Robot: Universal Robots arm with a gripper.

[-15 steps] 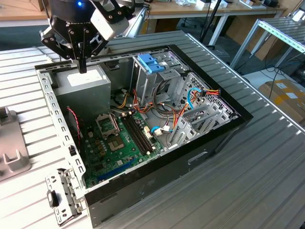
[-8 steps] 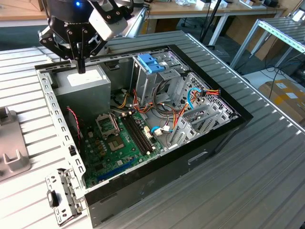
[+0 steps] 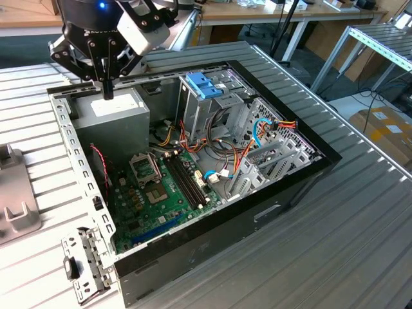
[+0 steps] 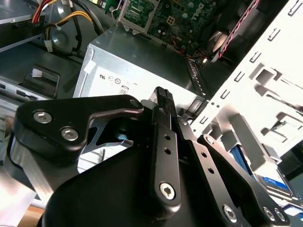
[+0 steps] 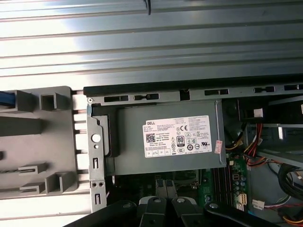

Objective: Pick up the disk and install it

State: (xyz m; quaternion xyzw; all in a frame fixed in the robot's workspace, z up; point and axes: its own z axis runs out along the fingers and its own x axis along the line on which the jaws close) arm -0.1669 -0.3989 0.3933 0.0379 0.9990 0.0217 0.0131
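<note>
My gripper (image 3: pixel 107 92) hangs over the grey power supply (image 3: pixel 119 111) in the back corner of the open computer case (image 3: pixel 302 177), on the exterior view's left. Its black fingers are shut together with nothing between them, as both wrist views show (image 4: pixel 162 94) (image 5: pixel 165 185). The disk (image 4: pixel 267 182) lies outside the case past the perforated metal wall, mostly hidden by the gripper's linkage. A blue edge of the disk (image 5: pixel 4 99) shows on the grey holder (image 5: pixel 42 142). The gripper is apart from it.
A light-blue bracket (image 3: pixel 205 84) tops the drive cage at the case's back. The green motherboard (image 3: pixel 161 187) and loose cables (image 3: pixel 257 138) fill the case floor. A grey holder (image 3: pixel 13 212) and a metal bracket (image 3: pixel 84 264) lie on the slatted table (image 3: pixel 335 257).
</note>
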